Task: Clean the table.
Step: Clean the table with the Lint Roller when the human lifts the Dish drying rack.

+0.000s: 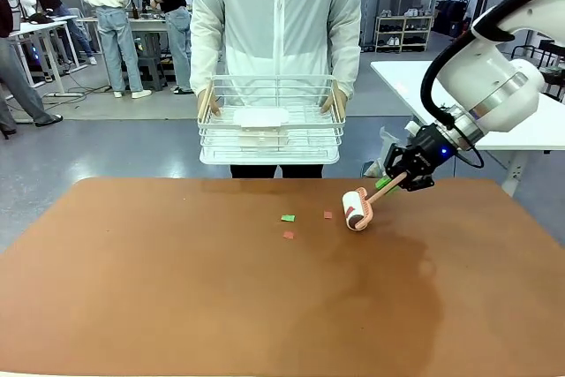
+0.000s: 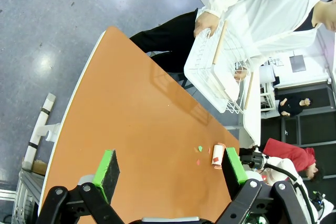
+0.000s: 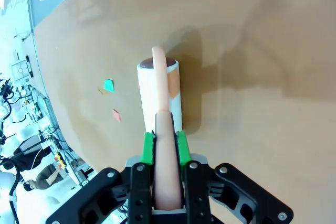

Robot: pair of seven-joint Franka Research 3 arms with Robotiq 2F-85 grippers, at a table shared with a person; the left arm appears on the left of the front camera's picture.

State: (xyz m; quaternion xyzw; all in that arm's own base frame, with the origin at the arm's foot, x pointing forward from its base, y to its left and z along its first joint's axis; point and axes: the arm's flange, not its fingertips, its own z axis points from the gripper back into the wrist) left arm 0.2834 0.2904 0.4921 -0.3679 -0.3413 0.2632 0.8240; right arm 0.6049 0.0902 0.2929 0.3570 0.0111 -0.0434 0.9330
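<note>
– The table: where does it lie with respect to the lint roller?

– It is spread beneath the roller and well out to every side. The drum is seen on the top or just above it; contact cannot be confirmed.

– How is the roller held?

– Its pink handle is clenched between the green pads of the right gripper. The left gripper is seen spread wide, nothing between its pads, well apart from the roller.

– What is left to be picked up?

– Three paper scraps, all left of the roller: a red scrap just beside it, a green scrap farther out, a second red scrap nearer the robot. A wire basket is held by a person beyond the roller, past the table's far edge.

– What could go wrong?

– The scraps could be pushed along rather than lifted if the drum is dragged instead of rolled, or pressed too lightly. Pressed too hard, the thin handle could be twisted in the pads, so that one end of the drum is tilted clear. The second red scrap could be missed by a pass kept too straight.
</note>
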